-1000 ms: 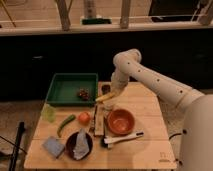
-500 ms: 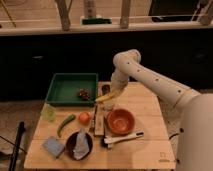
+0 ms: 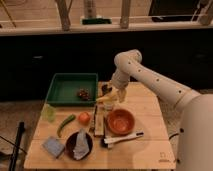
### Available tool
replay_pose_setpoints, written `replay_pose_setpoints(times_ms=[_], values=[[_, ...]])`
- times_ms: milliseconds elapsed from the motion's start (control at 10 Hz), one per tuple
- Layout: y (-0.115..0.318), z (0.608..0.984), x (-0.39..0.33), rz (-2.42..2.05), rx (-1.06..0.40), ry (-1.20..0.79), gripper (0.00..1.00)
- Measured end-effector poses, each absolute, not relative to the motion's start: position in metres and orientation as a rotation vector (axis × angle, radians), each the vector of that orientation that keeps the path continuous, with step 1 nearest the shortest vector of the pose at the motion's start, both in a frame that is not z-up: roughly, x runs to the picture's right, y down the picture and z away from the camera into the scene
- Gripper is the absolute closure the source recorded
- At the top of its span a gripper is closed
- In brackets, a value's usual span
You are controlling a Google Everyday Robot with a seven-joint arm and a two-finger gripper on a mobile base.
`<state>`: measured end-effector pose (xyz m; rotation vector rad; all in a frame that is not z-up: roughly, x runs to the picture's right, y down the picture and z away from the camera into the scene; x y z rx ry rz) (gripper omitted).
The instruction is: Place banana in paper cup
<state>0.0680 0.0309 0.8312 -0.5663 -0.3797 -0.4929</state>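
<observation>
My gripper (image 3: 116, 95) hangs from the white arm over the middle of the wooden table (image 3: 145, 155). It is open at the pale-yellow banana (image 3: 105, 98), which sticks out to the left of the fingers. The banana is just above the small white paper cup (image 3: 108, 106), which stands at the upper left of the orange bowl (image 3: 121, 121). The cup is partly hidden by the banana and the gripper.
A green tray (image 3: 65, 85) with dark grapes (image 3: 83, 93) lies at the back left. A small dark container (image 3: 105, 88) stands behind the banana. A wooden block (image 3: 99, 121), tomato (image 3: 84, 118), green vegetable (image 3: 65, 125), pale green cup (image 3: 49, 113), dark bowl (image 3: 79, 145), blue sponge (image 3: 52, 147) and brush (image 3: 122, 139) are also on the table.
</observation>
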Motion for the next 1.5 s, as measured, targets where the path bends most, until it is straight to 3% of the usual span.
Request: replay_pose_setpoints(times_ms=[1500], values=[[0.0278, 0.8228, 0.0660, -0.531, -0.529, -0.407, 0.23]])
